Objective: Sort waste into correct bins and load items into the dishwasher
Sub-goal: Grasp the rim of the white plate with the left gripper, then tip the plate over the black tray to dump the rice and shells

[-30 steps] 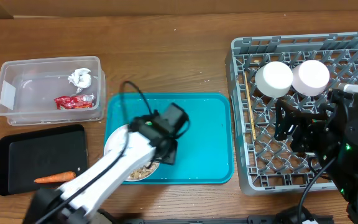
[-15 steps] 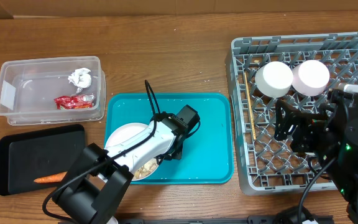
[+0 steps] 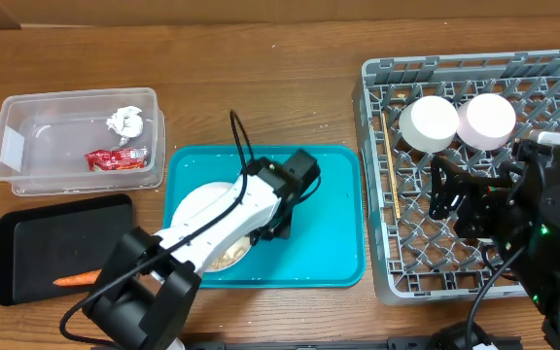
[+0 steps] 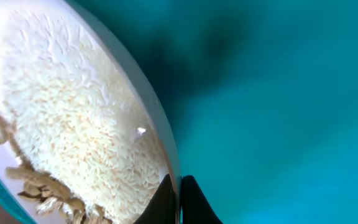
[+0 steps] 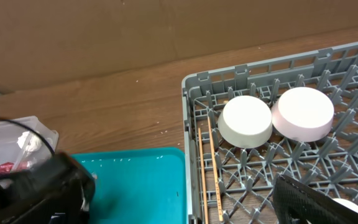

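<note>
**Left gripper.** The left gripper [image 4: 179, 198] is closed down to a thin gap on the right-hand rim of the plate [image 3: 200, 204]. In the left wrist view, one finger sits inside the rim and the other outside it, with the rim edge pinched between them. White rice [image 4: 73, 118] covers the plate just inside the grip. Brownish food scraps [image 4: 36, 183] lie further in, clear of the fingers.

**Plate position.** The plate is over the left half of the teal tray [image 3: 331, 216], towards its near edge. You cannot tell whether it rests flat or is raised.

**Right gripper.** The right gripper [image 3: 458, 202] hangs over the dish rack [image 3: 377, 264] with its fingers spread wide and nothing between them.

**Rack contents.** Two bowls [image 3: 428, 122] [image 3: 486, 120] sit upside down side by side at the rack's far edge. The chopsticks [image 3: 393, 165] lie along its left edge.

**Bins.**
- The clear tub [image 3: 27, 167] at the table's far left corner holds the tissue [image 3: 124, 122] and the wrapper [image 3: 117, 157].
- The black tray [image 3: 56, 238], just nearer than the tub, holds the carrot [image 3: 84, 278] at its near edge.
</note>
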Available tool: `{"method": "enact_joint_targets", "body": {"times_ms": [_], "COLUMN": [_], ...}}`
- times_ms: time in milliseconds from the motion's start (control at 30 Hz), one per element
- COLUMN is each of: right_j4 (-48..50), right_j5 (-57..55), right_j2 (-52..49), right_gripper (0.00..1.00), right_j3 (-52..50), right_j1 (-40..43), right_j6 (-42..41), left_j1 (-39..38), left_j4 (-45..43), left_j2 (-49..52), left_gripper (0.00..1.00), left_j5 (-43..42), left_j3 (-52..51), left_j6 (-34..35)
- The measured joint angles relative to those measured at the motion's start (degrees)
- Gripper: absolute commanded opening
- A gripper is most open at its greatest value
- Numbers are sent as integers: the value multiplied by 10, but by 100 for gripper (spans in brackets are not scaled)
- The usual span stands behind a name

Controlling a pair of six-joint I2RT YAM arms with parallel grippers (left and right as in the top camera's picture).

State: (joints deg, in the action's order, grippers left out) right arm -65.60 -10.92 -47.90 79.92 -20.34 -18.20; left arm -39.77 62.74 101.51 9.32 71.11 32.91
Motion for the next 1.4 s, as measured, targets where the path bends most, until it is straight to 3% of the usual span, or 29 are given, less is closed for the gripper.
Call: {"method": "enact_joint_targets", "body": {"times_ms": [400, 800, 1000, 1233, 1400], "right_j4": [0, 0, 0, 0, 0], "right_j5": [0, 0, 0, 0, 0], "right_j2": [0, 0, 0, 0, 0], "right_gripper": [100, 100, 100, 100, 100], "right_j3": [0, 0, 0, 0, 0], "right_j1": [0, 0, 0, 0, 0], "right_j6": [0, 0, 0, 0, 0], "left_j1": [16, 116, 163, 243, 321], "left_j4": [89, 254, 335, 338, 329], "left_j2": [0, 0, 0, -3, -43], "left_gripper": [4, 4, 5, 4, 4], "left_j5": [-11, 29, 58, 60, 59], "left_j3": [189, 385, 398, 393, 330], "left_j6": [-42, -59, -25, -10, -6]}}
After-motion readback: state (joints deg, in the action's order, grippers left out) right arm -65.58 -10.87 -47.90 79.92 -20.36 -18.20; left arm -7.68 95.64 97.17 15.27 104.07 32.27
